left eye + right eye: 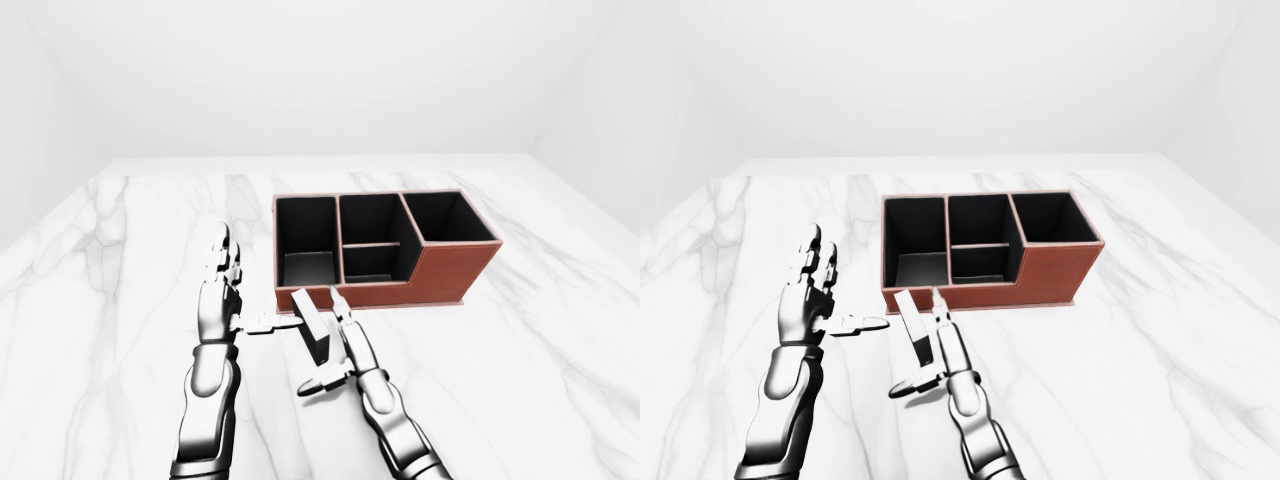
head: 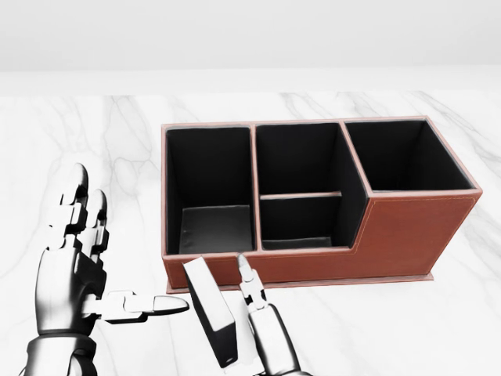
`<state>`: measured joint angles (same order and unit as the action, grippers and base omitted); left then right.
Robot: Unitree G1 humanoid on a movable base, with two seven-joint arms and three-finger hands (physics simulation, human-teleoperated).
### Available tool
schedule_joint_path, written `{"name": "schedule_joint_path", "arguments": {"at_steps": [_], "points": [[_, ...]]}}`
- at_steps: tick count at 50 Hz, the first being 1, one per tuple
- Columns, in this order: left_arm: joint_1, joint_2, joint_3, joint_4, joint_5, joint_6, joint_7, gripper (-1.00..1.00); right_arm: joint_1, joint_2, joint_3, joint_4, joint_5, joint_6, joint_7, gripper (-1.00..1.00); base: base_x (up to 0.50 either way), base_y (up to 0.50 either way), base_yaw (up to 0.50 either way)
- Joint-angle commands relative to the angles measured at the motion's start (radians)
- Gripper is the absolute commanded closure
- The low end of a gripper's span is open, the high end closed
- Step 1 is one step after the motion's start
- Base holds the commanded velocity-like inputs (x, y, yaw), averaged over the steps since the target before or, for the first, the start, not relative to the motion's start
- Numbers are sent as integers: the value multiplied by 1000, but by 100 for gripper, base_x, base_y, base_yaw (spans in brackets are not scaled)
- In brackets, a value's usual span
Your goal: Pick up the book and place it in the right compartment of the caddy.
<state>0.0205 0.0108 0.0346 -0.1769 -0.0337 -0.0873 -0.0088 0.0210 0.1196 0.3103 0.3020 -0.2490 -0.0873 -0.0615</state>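
Note:
A black book (image 2: 208, 312) stands on edge, tilted, on the white marble table (image 2: 109, 133), just below the caddy's left end in the head view. The brown caddy (image 2: 407, 231) has black compartments; its right compartment (image 2: 405, 155) is tall and holds nothing. My left hand (image 2: 117, 254) is open to the left of the book, fingers up, thumb (image 2: 156, 305) pointing at the book's left face. My right hand (image 1: 322, 345) is open, its fingers (image 2: 252, 301) lying close along the book's right face and its thumb (image 1: 318, 383) spread out below the book. I cannot tell whether they touch.
The caddy's left compartment (image 2: 207, 184) and two smaller middle compartments (image 2: 299, 160) are also bare inside. Marble stretches out on all sides of the caddy, and a plain white wall rises beyond the table's top edge.

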Motion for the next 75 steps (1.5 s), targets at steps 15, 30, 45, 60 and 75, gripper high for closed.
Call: {"name": "schedule_joint_path", "arguments": {"at_steps": [15,30,45,60,75], "points": [[5,-1,4,1,0,0,2,-100,-27,17,-7,33,-4,0,-4,-100,0,0,0],[4,-1,5,5,-1,0,1,-100,6,7,4,-67,28,0,8,100,0,0,0],[0,-1,4,11,1,0,4,-100,-32,-32,-69,-454,114,146,30,100,0,0,0],[0,-1,4,4,-1,0,5,-100,-66,-37,-63,-716,163,175,29,100,0,0,0],[1,-1,5,2,-2,0,4,-100,-203,-40,-143,-837,196,175,31,100,0,0,0]]}}
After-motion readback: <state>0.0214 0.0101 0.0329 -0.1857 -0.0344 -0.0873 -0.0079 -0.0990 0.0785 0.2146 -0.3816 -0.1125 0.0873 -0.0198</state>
